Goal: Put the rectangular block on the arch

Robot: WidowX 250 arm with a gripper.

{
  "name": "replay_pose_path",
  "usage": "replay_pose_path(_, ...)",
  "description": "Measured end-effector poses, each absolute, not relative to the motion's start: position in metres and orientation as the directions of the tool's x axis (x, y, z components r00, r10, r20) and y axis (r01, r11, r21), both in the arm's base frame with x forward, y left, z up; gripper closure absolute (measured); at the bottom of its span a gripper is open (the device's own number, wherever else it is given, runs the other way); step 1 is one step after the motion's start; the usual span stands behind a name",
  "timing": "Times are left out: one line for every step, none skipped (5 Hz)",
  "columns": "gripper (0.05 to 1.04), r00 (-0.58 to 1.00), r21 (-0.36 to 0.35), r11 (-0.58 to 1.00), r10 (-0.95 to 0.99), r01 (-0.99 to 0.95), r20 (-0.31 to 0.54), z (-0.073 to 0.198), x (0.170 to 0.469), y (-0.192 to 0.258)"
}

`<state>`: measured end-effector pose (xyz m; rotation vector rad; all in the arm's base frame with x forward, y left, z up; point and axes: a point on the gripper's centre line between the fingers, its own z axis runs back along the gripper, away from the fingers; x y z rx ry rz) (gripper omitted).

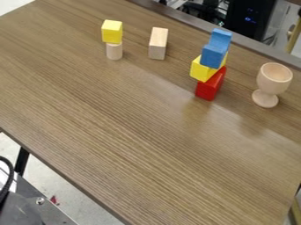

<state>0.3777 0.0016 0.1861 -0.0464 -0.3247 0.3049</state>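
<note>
Lying near the yellow-topped stack [111, 32] is a pale wooden block [158, 43].

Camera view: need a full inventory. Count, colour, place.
Rectangular block: 1, natural wood, far part of table, between the two stacks
Yellow cube: 1, yellow, on cylinder, left stack
Cylinder: 1, natural wood, under yellow cube
Blue stepped shape: one piece or two, cannot tell; blue, top of right stack
Yellow block: 1, yellow, middle of right stack
Red block: 1, red, bottom of right stack
Goblet: 1, natural wood, upright, far right
Table: 1, brown woodgrain
Case: 1, black, blue lights, beyond far edge
Cable: 1, black, lower left
Hardware: dark grey, lower-left corner, robot's or not unclear
</note>
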Motion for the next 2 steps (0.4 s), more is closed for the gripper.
replay_pose_path(0.084,0.913,-0.083,0.954,0.301,-0.289,0.275,0.1736,0.3775,0.0010)
replay_pose_path(0.084,0.909,-0.082,0.944,0.329,-0.319,0.257,0.1659,0.3838,0.0075)
